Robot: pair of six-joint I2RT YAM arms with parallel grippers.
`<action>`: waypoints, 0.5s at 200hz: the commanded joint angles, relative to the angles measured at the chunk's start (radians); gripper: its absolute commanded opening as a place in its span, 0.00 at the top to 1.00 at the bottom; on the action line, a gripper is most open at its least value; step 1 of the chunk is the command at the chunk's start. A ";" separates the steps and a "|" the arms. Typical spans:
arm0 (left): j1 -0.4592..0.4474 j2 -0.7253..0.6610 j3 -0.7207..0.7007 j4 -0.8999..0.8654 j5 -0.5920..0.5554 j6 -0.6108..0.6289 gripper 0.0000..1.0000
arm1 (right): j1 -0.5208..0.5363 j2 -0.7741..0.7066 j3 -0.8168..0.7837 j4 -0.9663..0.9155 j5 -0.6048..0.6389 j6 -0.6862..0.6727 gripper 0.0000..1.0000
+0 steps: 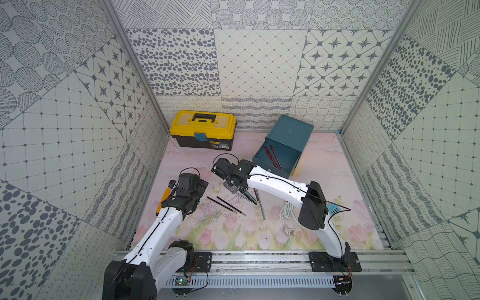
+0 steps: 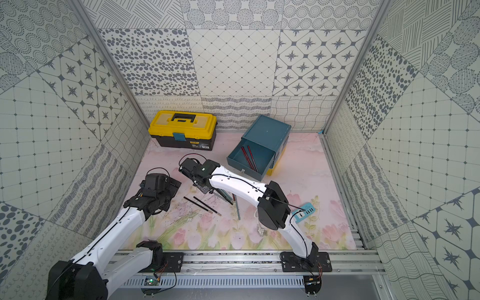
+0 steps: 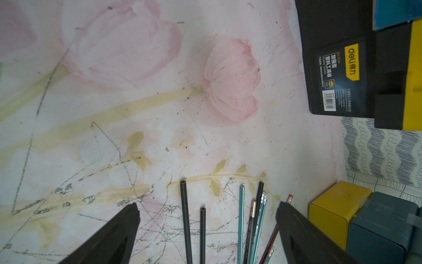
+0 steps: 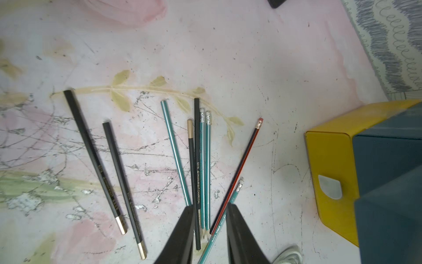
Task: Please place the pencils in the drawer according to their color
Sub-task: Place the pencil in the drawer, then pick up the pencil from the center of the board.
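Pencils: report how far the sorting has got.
Done: dark red pencils lie in the open teal drawer. In hand: right gripper straddles mixed pencil cluster on floral mat. Remaining: two black pencils and that cluster; left gripper open, empty.

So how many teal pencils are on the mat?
4: one teal pencil lying apart, two side by side with eraser ends, one beside the red-striped pencil. Others may be hidden.

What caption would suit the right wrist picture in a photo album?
Right gripper, jaws narrowly apart, poised over teal, black and red pencils on the flowered mat, drawer alongside.
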 commanded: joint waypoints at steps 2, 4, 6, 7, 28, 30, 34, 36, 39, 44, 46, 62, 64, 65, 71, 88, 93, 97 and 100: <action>0.007 0.000 -0.001 -0.001 -0.007 0.007 0.01 | -0.035 0.044 0.026 -0.002 0.026 0.044 0.70; 0.008 0.000 0.000 -0.002 -0.008 0.007 0.01 | -0.038 0.046 0.025 -0.002 0.026 0.046 0.71; 0.008 0.000 -0.002 -0.003 -0.009 0.007 0.01 | -0.041 0.050 0.023 -0.002 0.026 0.048 0.71; 0.008 0.000 -0.003 -0.003 -0.009 0.007 0.01 | -0.042 0.051 0.022 -0.002 0.026 0.050 0.71; 0.009 0.002 -0.003 -0.001 -0.009 0.007 0.01 | -0.063 0.071 -0.002 0.001 0.016 0.064 0.71; 0.009 0.002 -0.004 -0.002 -0.009 0.007 0.01 | -0.065 0.071 -0.004 0.004 0.015 0.063 0.71; 0.010 0.002 -0.005 0.000 -0.009 0.007 0.01 | -0.067 0.071 -0.011 0.009 0.015 0.063 0.71; 0.010 0.003 -0.005 0.001 -0.010 0.007 0.01 | -0.068 0.070 -0.016 0.011 0.015 0.063 0.71; 0.010 0.004 -0.004 0.000 -0.008 0.007 0.01 | -0.068 0.070 -0.021 0.016 0.014 0.063 0.71; 0.009 0.005 -0.004 0.002 -0.007 0.007 0.01 | -0.070 0.068 -0.033 0.023 0.015 0.063 0.71; 0.010 0.005 -0.004 0.002 -0.007 0.006 0.01 | -0.071 0.068 -0.036 0.025 0.016 0.063 0.71; 0.010 0.010 -0.003 0.006 -0.001 0.005 0.01 | -0.076 0.067 -0.070 0.045 0.021 0.067 0.71; 0.010 0.011 -0.004 0.006 -0.001 0.004 0.01 | -0.078 0.068 -0.075 0.048 0.023 0.067 0.71; 0.010 0.011 -0.005 0.006 -0.001 0.005 0.01 | -0.078 0.068 -0.076 0.049 0.023 0.068 0.71; 0.010 0.011 -0.005 0.007 0.001 0.004 0.01 | -0.081 0.068 -0.090 0.056 0.024 0.070 0.71; 0.010 0.013 -0.006 0.007 0.003 0.004 0.01 | -0.087 0.067 -0.133 0.084 0.027 0.078 0.71; 0.010 0.013 -0.007 0.005 0.003 0.004 0.01 | -0.087 0.066 -0.145 0.092 0.028 0.078 0.71; 0.009 0.012 -0.008 0.007 0.003 0.004 0.01 | -0.087 0.066 -0.154 0.096 0.031 0.080 0.71; 0.010 0.013 -0.007 0.008 0.003 0.004 0.01 | -0.087 0.067 -0.159 0.098 0.034 0.079 0.71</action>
